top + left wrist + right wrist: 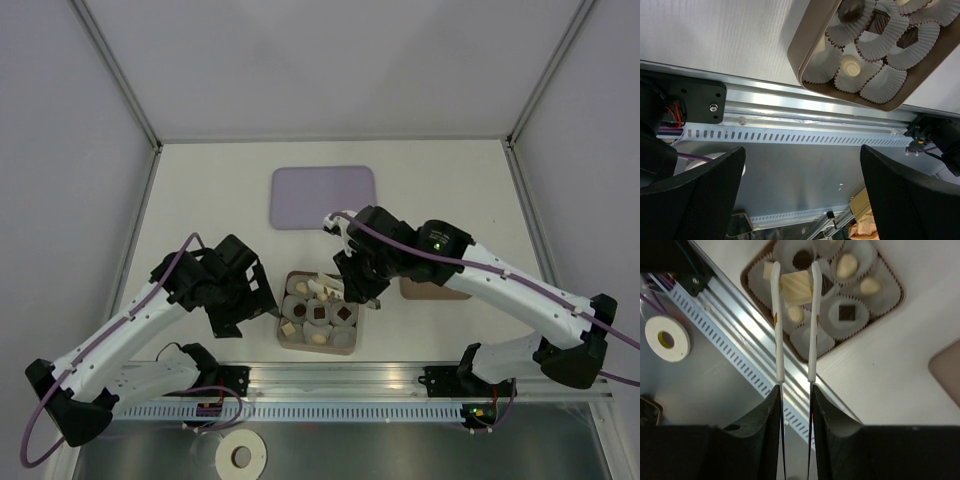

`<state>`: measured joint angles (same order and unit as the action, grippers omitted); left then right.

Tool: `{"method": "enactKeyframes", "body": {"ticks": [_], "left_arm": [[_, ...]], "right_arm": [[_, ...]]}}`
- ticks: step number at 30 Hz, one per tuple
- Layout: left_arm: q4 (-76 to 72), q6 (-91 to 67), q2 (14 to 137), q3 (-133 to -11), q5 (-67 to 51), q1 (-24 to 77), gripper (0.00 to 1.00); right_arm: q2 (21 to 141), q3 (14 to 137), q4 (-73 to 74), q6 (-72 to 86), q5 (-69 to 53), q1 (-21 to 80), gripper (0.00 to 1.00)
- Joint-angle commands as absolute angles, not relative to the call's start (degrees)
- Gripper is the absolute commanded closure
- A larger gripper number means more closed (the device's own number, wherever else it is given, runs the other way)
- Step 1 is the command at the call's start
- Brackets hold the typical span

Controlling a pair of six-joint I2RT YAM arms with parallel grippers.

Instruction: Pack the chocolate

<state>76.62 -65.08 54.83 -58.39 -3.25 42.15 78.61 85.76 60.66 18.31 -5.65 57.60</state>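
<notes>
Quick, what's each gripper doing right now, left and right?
Left gripper: open, holding nothing.
Right gripper: closed on a cream chocolate piece.

I held one pale cream chocolate, a ridged square, slightly tilted, pinched by its sides between the thin fingers of my right gripper above the box. The other pieces lay in paper cups inside it: several cream ones and several dark brown ones.
</notes>
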Motion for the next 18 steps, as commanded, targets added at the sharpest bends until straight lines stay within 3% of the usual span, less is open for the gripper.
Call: {"method": "enactKeyframes", "body": {"ticks": [1, 13, 18], "left_arm": [[84.0, -61.6, 55.3, -60.4, -4.9, 42.3, 0.0], [83.8, -63.2, 52.8, -59.6, -5.2, 42.3, 0.0], [84.5, -64.8, 51.2, -59.7, -4.6, 42.3, 0.0]], "right_arm": [[73.7, 80.5, 65.3, 28.4, -4.8, 60.1, 0.99], [74.9, 71.1, 64.2, 28.7, -4.9, 64.6, 0.99], [75.9, 71.2, 63.6, 28.8, -4.1, 64.7, 0.93]]}}
